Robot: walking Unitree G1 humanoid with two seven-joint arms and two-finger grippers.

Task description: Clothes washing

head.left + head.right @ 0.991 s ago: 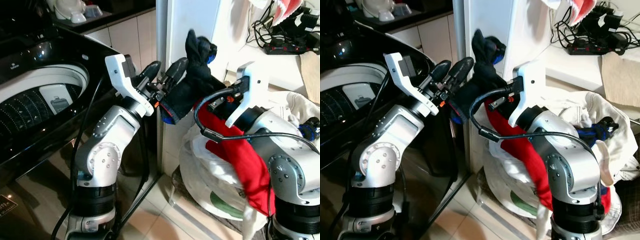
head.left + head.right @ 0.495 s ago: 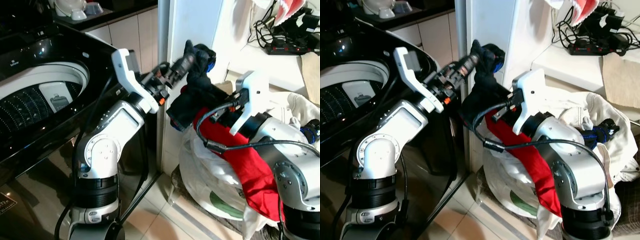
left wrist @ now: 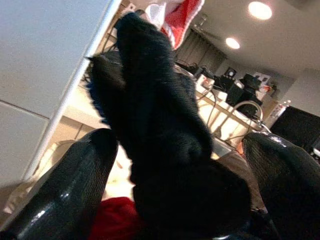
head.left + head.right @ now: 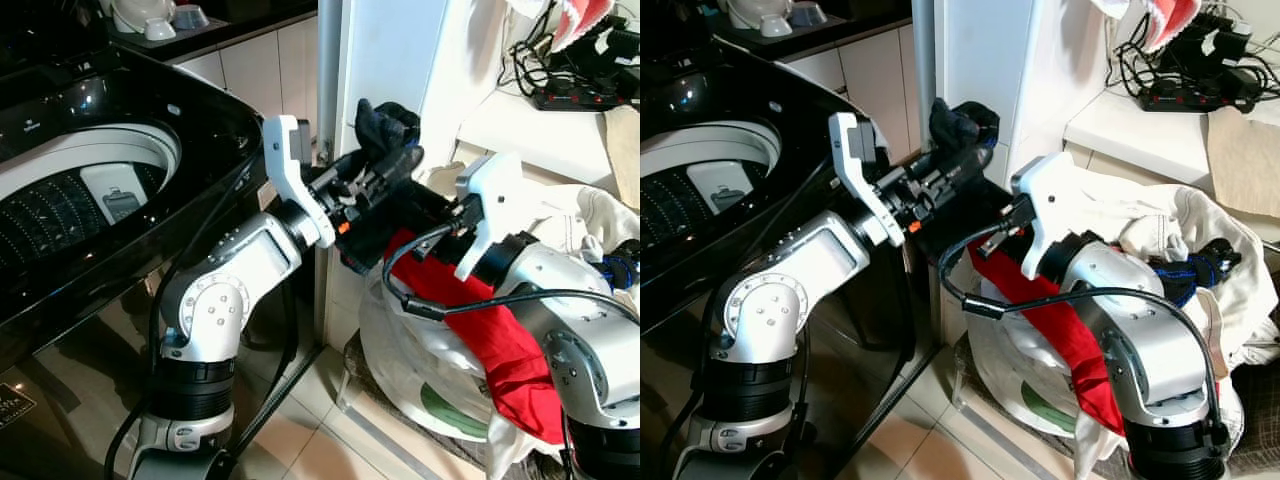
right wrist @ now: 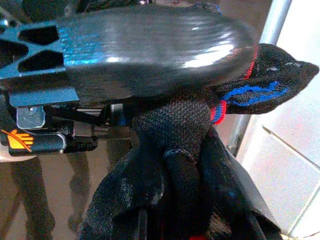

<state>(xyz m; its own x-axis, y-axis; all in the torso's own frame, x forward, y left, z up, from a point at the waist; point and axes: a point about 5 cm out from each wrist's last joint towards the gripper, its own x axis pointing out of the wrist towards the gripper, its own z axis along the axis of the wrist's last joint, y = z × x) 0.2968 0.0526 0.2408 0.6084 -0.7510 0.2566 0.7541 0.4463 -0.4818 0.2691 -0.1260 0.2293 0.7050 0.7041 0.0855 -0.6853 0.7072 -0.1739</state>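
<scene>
your left gripper [image 3: 175, 165] straddles the upright dark garment [image 3: 160, 125], fingers apart; right gripper [image 4: 440, 215] seemingly clamps its lower end.

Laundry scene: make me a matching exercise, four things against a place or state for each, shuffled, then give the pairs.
Things
1. dark garment
2. red cloth
3. washing machine
4. power strip

Places or states
A. lid open, drum showing, on the robot's left
B. on the white counter at the far right, cables plugged in
C. hanging below the right arm
D. between the fingers of the left gripper

Pairs: 1-D, 2-C, 3-A, 4-B
</scene>
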